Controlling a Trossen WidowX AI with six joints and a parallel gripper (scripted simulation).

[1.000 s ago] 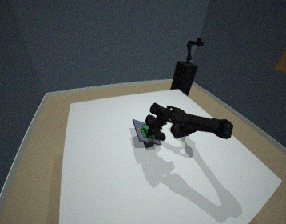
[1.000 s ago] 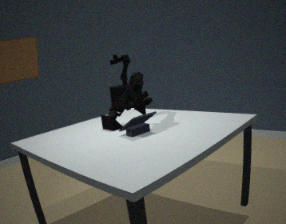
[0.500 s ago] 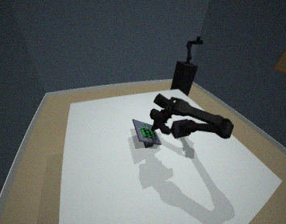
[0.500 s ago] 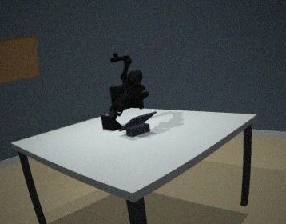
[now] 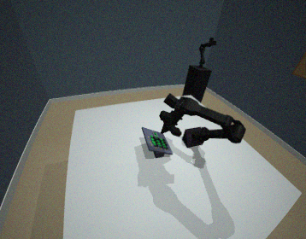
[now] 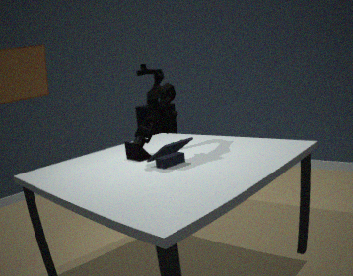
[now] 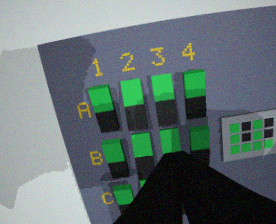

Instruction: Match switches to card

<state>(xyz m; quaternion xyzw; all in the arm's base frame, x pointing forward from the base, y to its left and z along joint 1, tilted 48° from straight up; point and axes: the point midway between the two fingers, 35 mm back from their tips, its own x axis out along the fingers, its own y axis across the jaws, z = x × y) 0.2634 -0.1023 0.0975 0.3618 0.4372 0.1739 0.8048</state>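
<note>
The tilted slate panel (image 5: 167, 151) (image 6: 176, 147) (image 7: 249, 45) carries the switch grid. In the wrist view, switches A1 (image 7: 101, 100), A2 (image 7: 132, 93), A3 (image 7: 163, 88) and A4 (image 7: 194, 85) show whole; A2 and A3 look brighter than A1 and A4. B1 (image 7: 113, 151) and B2 (image 7: 142, 145) show too; B4 (image 7: 199, 138) is shaded. C1 (image 7: 123, 194) shows partly; the rest of row C is mostly hidden. Raised halves are hard to tell. The card (image 7: 226, 141) reads green-dark-green-dark twice, then all green. My gripper (image 7: 174, 161) is shut and empty, its tips over the near part of B3 (image 7: 169, 140); contact is unclear.
The panel rests on a dark block (image 6: 171, 160) on the white table (image 5: 101, 205) (image 6: 161, 212). A black pedestal (image 5: 197, 81) with a small arm-like shape on top stands behind. The arm's shadow falls across the table and the panel's left part.
</note>
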